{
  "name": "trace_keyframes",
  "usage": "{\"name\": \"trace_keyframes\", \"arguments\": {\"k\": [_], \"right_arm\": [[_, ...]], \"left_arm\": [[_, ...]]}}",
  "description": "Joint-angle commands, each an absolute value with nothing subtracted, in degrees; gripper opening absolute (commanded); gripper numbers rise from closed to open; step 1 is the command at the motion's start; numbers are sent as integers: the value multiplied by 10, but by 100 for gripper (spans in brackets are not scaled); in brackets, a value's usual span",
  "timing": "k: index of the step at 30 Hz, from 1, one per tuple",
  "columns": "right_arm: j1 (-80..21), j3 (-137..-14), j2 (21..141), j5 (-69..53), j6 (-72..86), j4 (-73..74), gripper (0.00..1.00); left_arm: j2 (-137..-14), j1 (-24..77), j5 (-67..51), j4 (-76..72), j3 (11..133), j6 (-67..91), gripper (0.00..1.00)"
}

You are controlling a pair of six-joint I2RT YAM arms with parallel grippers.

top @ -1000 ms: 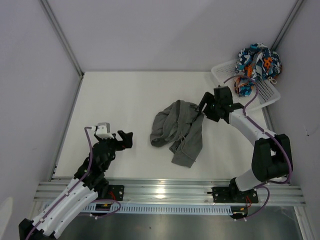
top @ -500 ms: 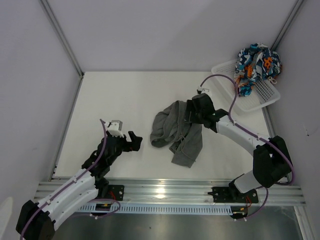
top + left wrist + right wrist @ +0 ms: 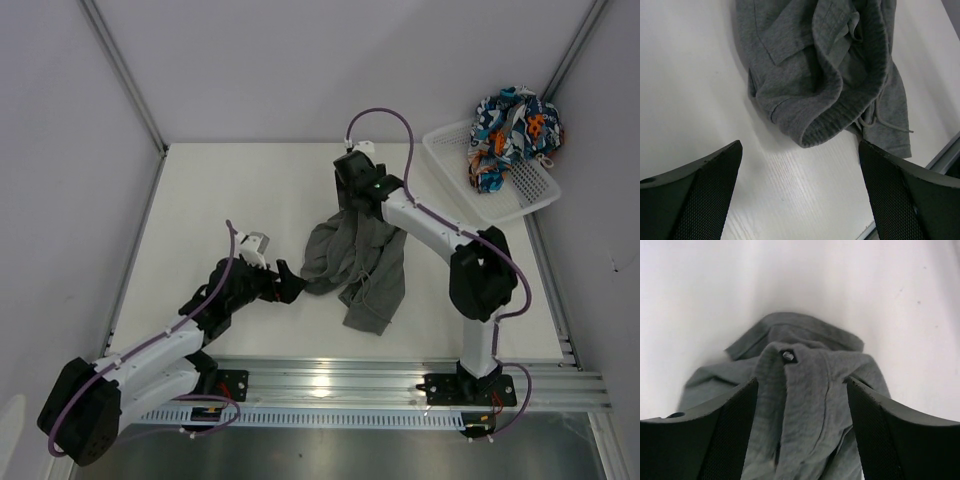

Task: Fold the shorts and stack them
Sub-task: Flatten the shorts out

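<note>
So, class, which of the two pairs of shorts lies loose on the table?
The plain grey shorts, crumpled on the table. The patterned shorts sit bunched in the basket at the far right corner.

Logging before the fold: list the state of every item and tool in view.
grey shorts: crumpled on the table, unfolded.
patterned shorts: bunched up in the basket.
basket: upright, far right corner.
left tool: open, beside the grey shorts.
right tool: open, above the grey shorts.
</note>
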State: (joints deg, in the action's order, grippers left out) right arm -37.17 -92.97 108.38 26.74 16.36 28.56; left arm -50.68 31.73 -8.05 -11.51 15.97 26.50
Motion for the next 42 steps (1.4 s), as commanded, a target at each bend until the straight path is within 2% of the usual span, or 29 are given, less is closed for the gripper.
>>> {"name": "trace_keyframes", "arguments": {"k": [1,7,10,11,14,18,25,29,30,32,33,34,35,38,41,42], "right_arm": [[-378,-1009,1147,361,131,380,73],[-379,-1035,1198,390,118,402,70],[-374,-1038,1208,405,118,402,61],[-373,-1039,1210,411,119,403,55],[-373,-1028,1202,433,126,391,45],[-373,-998,1176,434,114,355,45],[-373,-992,1167,442,107,345,44],[-373,-991,1167,447,100,340,43],[-373,-991,1169,448,98,338,43],[-373,-993,1172,445,85,331,44],[-373,-997,1173,438,80,329,44],[-372,-1000,1176,432,73,326,44],[-371,-1005,1184,428,63,328,44],[-367,-1027,1203,423,47,337,44],[-363,-1034,1214,424,44,333,40],[-361,-1033,1216,425,41,330,35]], "left_arm": [[-525,314,-103,-125,209,265,99],[-577,315,-110,-142,227,273,99],[-609,314,-124,-142,236,273,99],[-616,314,-127,-142,237,273,99],[-640,315,-141,-148,239,270,99],[-666,315,-147,-149,245,266,99],[-724,321,-115,-119,280,260,88],[-760,322,-109,-113,301,257,70],[-779,323,-106,-106,305,253,59],[-799,327,-101,-86,330,248,48],[-816,330,-96,-80,341,244,37],[-825,332,-93,-76,344,243,31],[-831,335,-89,-69,351,242,18],[-844,337,-87,-62,358,237,0],[-829,337,-78,-61,347,236,0],[-817,337,-75,-60,345,236,0]]}}
